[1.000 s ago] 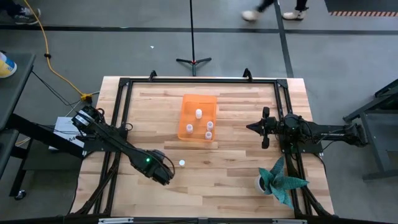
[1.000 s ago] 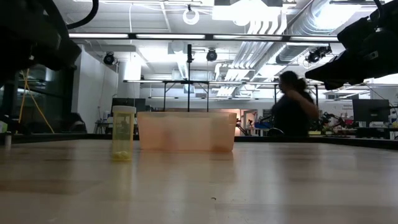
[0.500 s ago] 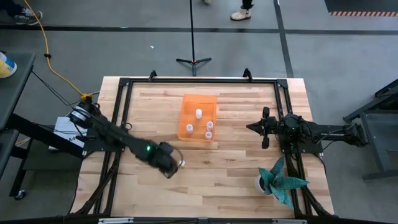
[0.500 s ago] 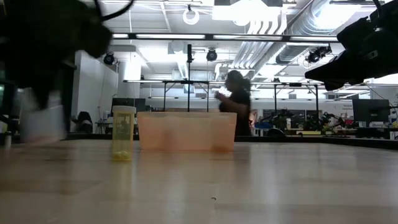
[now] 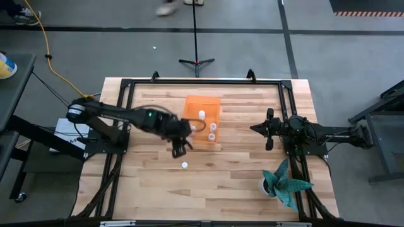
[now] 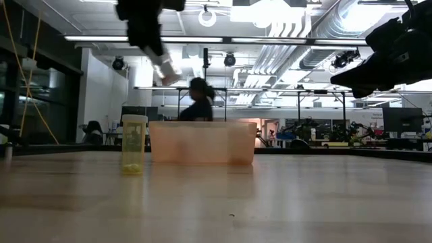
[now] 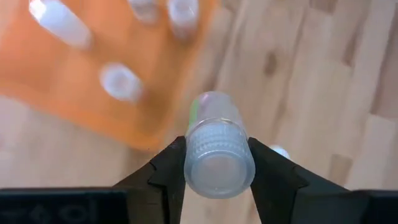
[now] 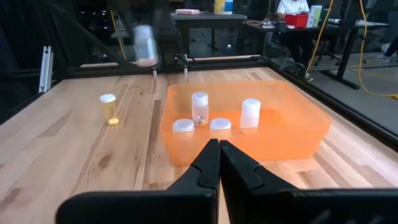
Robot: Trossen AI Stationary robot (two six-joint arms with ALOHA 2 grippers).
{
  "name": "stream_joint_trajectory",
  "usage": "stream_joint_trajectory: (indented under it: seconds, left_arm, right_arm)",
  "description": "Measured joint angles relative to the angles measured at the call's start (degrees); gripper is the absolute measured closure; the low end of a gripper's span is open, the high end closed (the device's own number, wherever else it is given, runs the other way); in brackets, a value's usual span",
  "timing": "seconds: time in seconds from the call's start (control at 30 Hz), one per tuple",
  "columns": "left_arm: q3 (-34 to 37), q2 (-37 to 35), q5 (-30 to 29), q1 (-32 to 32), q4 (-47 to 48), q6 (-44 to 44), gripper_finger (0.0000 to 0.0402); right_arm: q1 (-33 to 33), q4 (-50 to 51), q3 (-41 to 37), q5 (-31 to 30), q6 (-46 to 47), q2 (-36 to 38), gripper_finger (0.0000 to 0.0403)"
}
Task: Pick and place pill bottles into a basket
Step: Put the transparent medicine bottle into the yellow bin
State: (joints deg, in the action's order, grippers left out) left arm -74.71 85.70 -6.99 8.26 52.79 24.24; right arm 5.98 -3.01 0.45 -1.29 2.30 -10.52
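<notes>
**Q:** What does the left gripper (image 5: 179,144) carry, and why is it raised?

**A:** Its two fingers (image 7: 166,171) are closed on the sides of one pill bottle (image 7: 216,152), cap toward the wrist camera, so the grip bears on the cap and upper body. In the low view the held bottle (image 6: 164,68) hangs well above the tabletop (image 5: 240,183), high enough, by my judgement, to clear the basket's wall. The gripper sits just beside the basket's corner nearest the left arm, not yet over its interior.

**Q:** Where do the other task objects lie?

**A:** The basket (image 5: 190,133) rests on the central part of the tabletop, toward the far edge. The right wrist view shows four bottles inside it (image 8: 199,107), some upright and some showing only caps. One loose bottle (image 5: 184,165) stands upright on the bare wood between the basket and the near edge, well apart from the right arm. The low view shows it as a yellowish cylinder.

**Q:** And the right arm?

**A:** The right gripper (image 8: 219,157) waits near the right edge, fingers pressed together and holding nothing, aimed at the basket and clear of the left arm's path. A potted plant (image 5: 285,184) stands by the near right corner, out of play.

**Q:** What does the next move demand?

**A:** Probably a short carry over the wall before release, so the bottle drops inside rather than onto the rim.
</notes>
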Motion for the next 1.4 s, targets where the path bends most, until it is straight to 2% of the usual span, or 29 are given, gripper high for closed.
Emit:
stream_joint_trajectory:
  seconds: [0.13,0.4,0.67,0.83,1.13,1.4]
  left_arm:
    - [-2.31,0.72,0.21,-5.12,-0.65,-5.55,0.0224]
    - [-3.26,0.72,7.69,-15.23,-0.82,-11.96,0.0220]
    - [-3.29,5.12,10.05,-22.94,-1.93,-19.42,0.0229]
    - [-3.27,6.49,10.98,-27.60,-1.10,-23.19,0.0218]
    - [-3.25,11.13,12.08,-32.22,-2.61,-27.49,0.0229]
    - [-3.22,15.30,14.31,-32.25,-3.63,-31.80,0.0208]
  right_arm:
    - [0.00,0.21,0.01,-0.10,-0.83,0.00,0.0402]
    - [0.00,0.45,0.02,-3.56,-0.87,0.00,0.0402]
    - [0.01,0.27,0.00,-4.82,-0.74,-0.02,0.0402]
    - [0.00,0.27,0.01,-4.84,0.49,0.04,0.0402]
    - [0.00,0.29,0.02,-5.02,1.99,0.00,0.0402]
    - [0.00,0.28,0.00,-5.94,1.99,0.00,0.0402]
